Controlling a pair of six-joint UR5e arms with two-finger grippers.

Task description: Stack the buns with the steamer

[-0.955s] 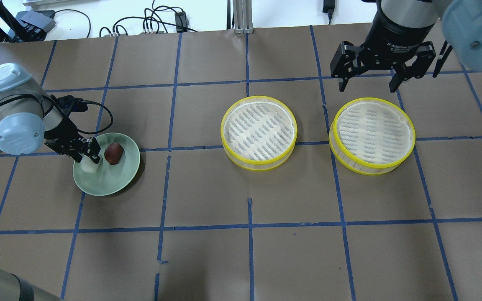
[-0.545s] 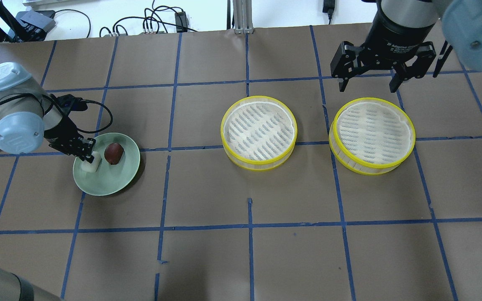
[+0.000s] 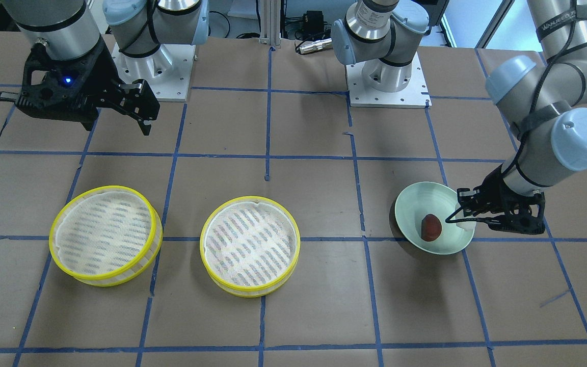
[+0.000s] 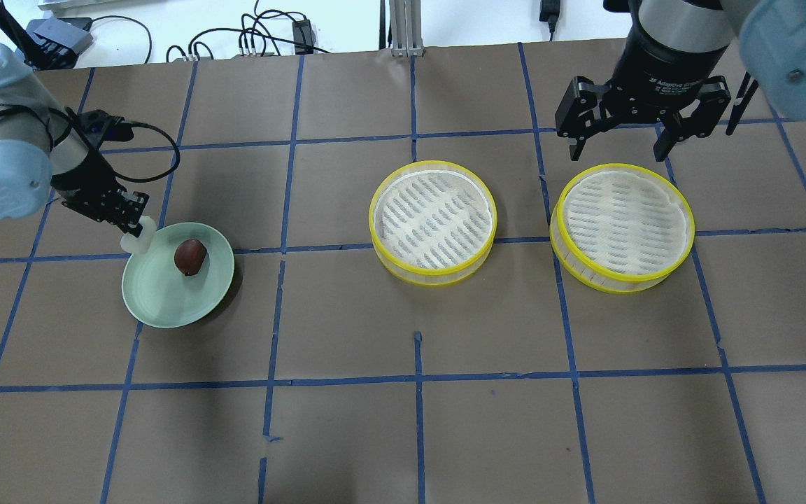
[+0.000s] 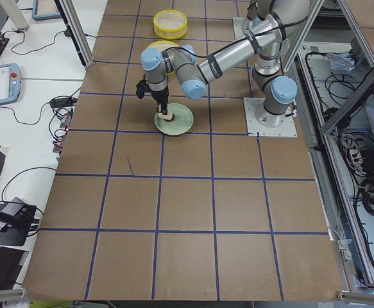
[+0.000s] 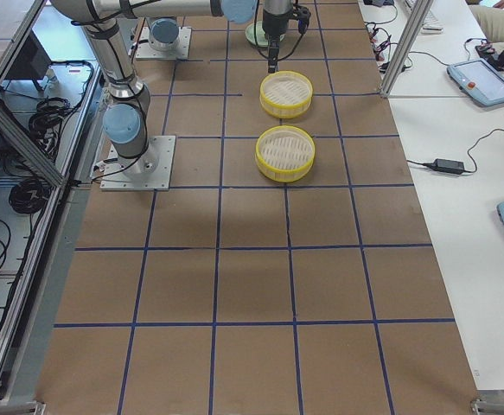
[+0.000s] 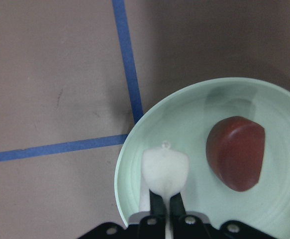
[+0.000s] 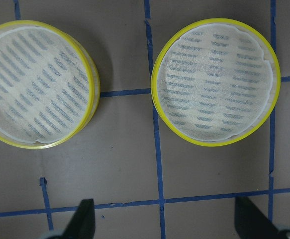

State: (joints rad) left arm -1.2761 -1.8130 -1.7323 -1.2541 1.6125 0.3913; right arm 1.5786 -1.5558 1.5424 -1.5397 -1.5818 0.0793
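My left gripper (image 4: 137,227) is shut on the white bun (image 4: 135,241) and holds it above the far left rim of the green plate (image 4: 173,302). The wrist view shows the white bun (image 7: 165,169) pinched between the fingertips (image 7: 158,205), over the plate (image 7: 184,112). The reddish-brown bun (image 4: 190,256) lies on the plate; it also shows in the left wrist view (image 7: 236,152) and the front view (image 3: 430,227). Two empty yellow-rimmed steamer trays sit at the middle (image 4: 433,222) and right (image 4: 622,227). My right gripper (image 4: 618,151) is open and empty, above the far edge of the right tray.
The table is brown paper with a grid of blue tape. Cables and boxes lie beyond its far edge (image 4: 263,38). The two arm bases (image 3: 385,76) stand at the robot's side. The right wrist view shows both trays (image 8: 215,82) side by side.
My left gripper closed on the white bun and lifted it off the plate, up and toward the far left. The right gripper barely shifted.
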